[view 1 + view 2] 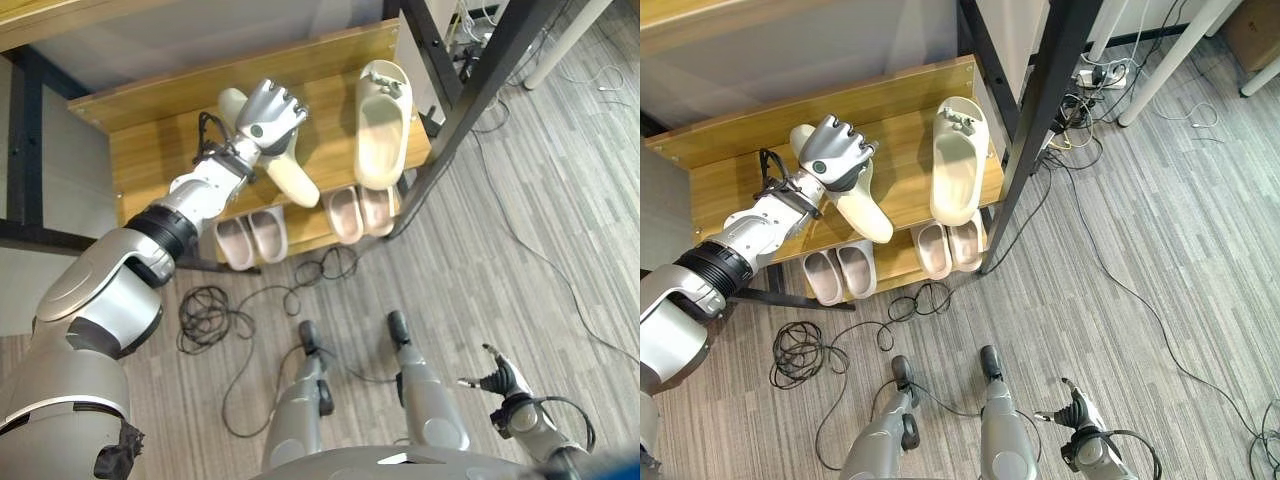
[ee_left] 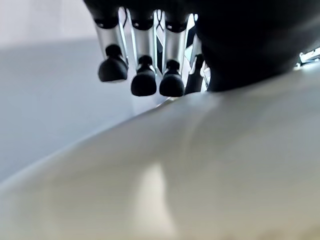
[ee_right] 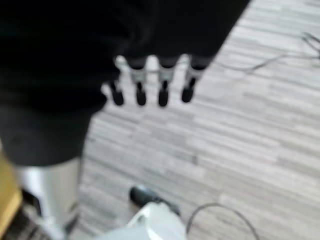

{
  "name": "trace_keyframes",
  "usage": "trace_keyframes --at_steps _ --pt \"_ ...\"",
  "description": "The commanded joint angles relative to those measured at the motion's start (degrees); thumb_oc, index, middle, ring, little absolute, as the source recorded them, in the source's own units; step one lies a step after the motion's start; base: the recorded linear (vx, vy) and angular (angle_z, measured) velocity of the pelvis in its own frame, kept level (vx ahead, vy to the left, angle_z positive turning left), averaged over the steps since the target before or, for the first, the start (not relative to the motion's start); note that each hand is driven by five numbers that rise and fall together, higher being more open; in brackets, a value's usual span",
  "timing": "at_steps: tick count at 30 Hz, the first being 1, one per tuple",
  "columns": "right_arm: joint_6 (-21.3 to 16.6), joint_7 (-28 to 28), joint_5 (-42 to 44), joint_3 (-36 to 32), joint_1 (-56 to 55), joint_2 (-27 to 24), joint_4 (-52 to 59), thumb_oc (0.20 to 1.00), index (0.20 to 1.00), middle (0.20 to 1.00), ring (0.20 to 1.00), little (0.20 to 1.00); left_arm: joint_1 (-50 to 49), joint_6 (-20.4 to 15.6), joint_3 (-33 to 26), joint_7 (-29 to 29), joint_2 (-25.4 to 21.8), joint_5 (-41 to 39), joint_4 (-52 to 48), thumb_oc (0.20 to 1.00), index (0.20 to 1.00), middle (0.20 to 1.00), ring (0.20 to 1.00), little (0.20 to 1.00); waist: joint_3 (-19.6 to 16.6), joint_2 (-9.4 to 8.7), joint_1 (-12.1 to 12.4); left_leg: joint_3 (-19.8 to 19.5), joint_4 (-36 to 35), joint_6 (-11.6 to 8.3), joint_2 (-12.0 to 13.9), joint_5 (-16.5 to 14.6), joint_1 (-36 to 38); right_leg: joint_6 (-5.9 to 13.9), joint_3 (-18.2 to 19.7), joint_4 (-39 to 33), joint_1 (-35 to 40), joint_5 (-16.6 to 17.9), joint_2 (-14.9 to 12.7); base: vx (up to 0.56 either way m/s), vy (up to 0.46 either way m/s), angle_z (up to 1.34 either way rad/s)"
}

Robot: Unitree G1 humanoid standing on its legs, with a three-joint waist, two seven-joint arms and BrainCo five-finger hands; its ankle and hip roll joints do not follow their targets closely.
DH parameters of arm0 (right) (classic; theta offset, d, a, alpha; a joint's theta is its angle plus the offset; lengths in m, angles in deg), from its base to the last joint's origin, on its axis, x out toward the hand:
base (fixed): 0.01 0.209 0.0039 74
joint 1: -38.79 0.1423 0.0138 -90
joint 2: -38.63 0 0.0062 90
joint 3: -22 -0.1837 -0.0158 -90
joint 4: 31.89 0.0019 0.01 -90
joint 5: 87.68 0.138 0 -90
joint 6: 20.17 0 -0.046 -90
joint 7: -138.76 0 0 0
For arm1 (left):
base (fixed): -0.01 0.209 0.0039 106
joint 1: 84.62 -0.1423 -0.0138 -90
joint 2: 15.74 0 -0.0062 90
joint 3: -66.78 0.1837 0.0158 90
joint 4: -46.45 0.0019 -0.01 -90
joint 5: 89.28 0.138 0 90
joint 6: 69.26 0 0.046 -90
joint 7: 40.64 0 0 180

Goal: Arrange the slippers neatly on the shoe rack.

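Two cream slippers lie on the top board of the wooden shoe rack (image 1: 150,165). The left slipper (image 1: 296,182) lies slanted, with its toe toward the front edge. My left hand (image 1: 268,112) grips its back half. Seen from the left wrist, its fingers (image 2: 145,80) bend down at the slipper's pale surface (image 2: 200,175), closed on it. The right slipper (image 1: 383,125) lies nearly straight, apart from the hand. Low over the floor, my right hand (image 1: 500,383) hangs with relaxed fingers (image 3: 162,95) and holds nothing.
Two pairs of pinkish slippers (image 1: 252,238) (image 1: 360,212) stand on the rack's lower shelf. A black metal frame post (image 1: 470,100) slants past the rack's right end. Loose black cables (image 1: 205,315) lie on the grey plank floor in front.
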Motion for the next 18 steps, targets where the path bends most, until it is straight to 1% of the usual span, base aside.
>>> trace_keyframes --at_steps 1,2,3,4,5,6,7,10,13,14,16,18 --pt "-0.47 -1.27 -1.24 -0.29 0.35 -2.84 2.05 1.000 1.000 1.000 1.000 1.000 2.77 1.45 0.05 0.40 -4.92 2.30 2.22 0.200 0.200 0.200 0.200 0.200 -0.88 -0.28 -0.16 -5.86 11.00 0.68 -2.47 -8.16 -6.15 2.98 -2.14 9.01 -3.27 -6.05 -1.70 0.03 0.010 0.07" --pt "-0.42 -1.43 -1.88 -0.07 0.34 -2.88 1.85 1.000 1.000 1.000 1.000 1.000 2.66 1.47 0.23 0.56 -5.46 2.82 2.03 0.200 0.200 0.200 0.200 0.200 -0.90 -0.26 0.06 -5.91 11.29 0.70 -2.49 -8.65 -5.96 2.96 -2.15 9.27 -3.04 -6.51 -1.71 0.00 0.007 0.07" --pt "-0.42 -1.44 -1.89 -0.07 0.40 -2.87 1.85 1.000 1.000 1.000 1.000 1.000 2.69 1.47 0.21 0.57 -5.51 2.83 2.01 0.200 0.200 0.200 0.200 0.200 -0.93 -0.26 0.05 -5.89 11.14 0.71 -2.48 -8.26 -6.14 2.95 -2.14 9.11 -3.21 -6.16 -1.69 0.01 0.008 0.06" --pt "-0.45 -1.53 -2.10 -0.05 0.35 -2.92 1.89 1.000 1.000 1.000 1.000 1.000 2.57 1.46 0.15 0.66 -5.77 2.99 1.84 0.228 0.228 0.228 0.228 0.228 -0.94 -0.28 0.11 -5.96 11.15 0.71 -2.46 -8.28 -6.09 2.94 -2.16 9.14 -3.15 -6.20 -1.69 0.01 0.000 0.05" --pt "-0.38 -1.60 -2.30 -0.09 0.34 -2.98 1.91 1.000 1.000 1.000 1.000 1.000 2.37 1.49 -0.03 0.69 -5.95 3.08 1.73 0.360 0.360 0.360 0.360 0.360 -0.94 -0.27 0.23 -6.09 11.35 0.72 -2.47 -8.73 -5.84 2.95 -2.22 9.38 -2.97 -6.61 -1.69 0.01 0.003 0.07" --pt "-0.35 -1.71 -2.45 -0.11 0.36 -3.01 1.98 1.000 1.000 1.000 1.000 1.000 2.16 1.66 -0.37 0.65 -6.20 3.17 1.70 0.849 0.849 0.849 0.849 0.849 -1.02 -0.28 0.28 -6.13 11.24 0.73 -2.44 -8.38 -5.97 2.92 -2.20 9.32 -3.11 -6.34 -1.65 0.03 0.006 0.07" --pt "-0.35 -1.76 -2.61 -0.16 0.05 -2.97 2.28 1.000 1.000 1.000 1.000 1.000 1.41 2.02 -1.11 0.61 -6.41 3.02 1.94 1.000 1.000 1.000 1.000 1.000 -1.03 -0.41 0.43 -6.27 11.61 0.75 -2.39 -8.95 -5.72 2.90 -2.18 9.77 -2.90 -6.83 -1.63 0.01 0.004 0.06" --pt "-0.28 -1.77 -3.00 -0.26 -0.39 -2.94 2.63 1.000 1.000 1.000 1.000 1.000 0.42 2.37 -2.58 0.69 -6.44 2.55 1.95 1.000 1.000 1.000 1.000 1.000 -1.23 -0.49 0.54 -6.31 11.58 0.77 -2.30 -8.62 -5.77 2.78 -2.28 9.67 -2.96 -6.59 -1.57 0.00 0.000 0.01" --pt "-0.13 -1.79 -3.44 -0.68 -1.30 -2.61 3.31 1.000 1.000 1.000 1.000 1.000 -1.44 3.23 -6.50 0.60 -5.49 0.44 2.65 1.000 1.000 1.000 1.000 1.000 -1.48 -0.72 0.75 -6.52 11.49 0.70 -2.12 -8.44 -5.68 2.60 -2.36 9.72 -2.96 -6.75 -1.39 0.00 0.000 0.00" --pt "-0.11 -1.79 -3.45 -0.66 -1.34 -2.68 3.33 1.000 1.000 1.000 1.000 1.000 -1.56 3.24 -6.60 0.61 -5.49 0.45 2.60 1.000 1.000 1.000 1.000 1.000 -1.50 -0.67 0.73 -6.52 11.48 0.70 -2.12 -8.44 -5.67 2.59 -2.35 9.72 -2.96 -6.76 -1.39 0.00 0.000 0.00" --pt "0.07 -1.95 -3.63 -1.14 -2.05 -2.32 3.90 1.000 1.000 1.000 1.000 1.000 -3.72 3.87 -10.01 0.30 -5.04 -1.34 2.49 1.000 1.000 1.000 1.000 1.000 -1.60 -0.92 0.89 -6.61 11.53 0.66 -2.06 -8.44 -5.57 2.50 -2.38 9.68 -2.87 -6.83 -1.33 0.00 0.000 0.00" --pt "0.10 -1.91 -3.62 -1.23 -2.23 -2.29 4.06 1.000 1.000 1.000 1.000 1.000 -4.31 4.08 -10.80 0.19 -4.94 -1.65 2.49 1.000 1.000 1.000 1.000 1.000 -1.65 -0.94 0.90 -6.61 11.53 0.64 -2.05 -8.44 -5.52 2.44 -2.37 9.70 -2.83 -6.90 -1.26 0.00 0.000 0.00"
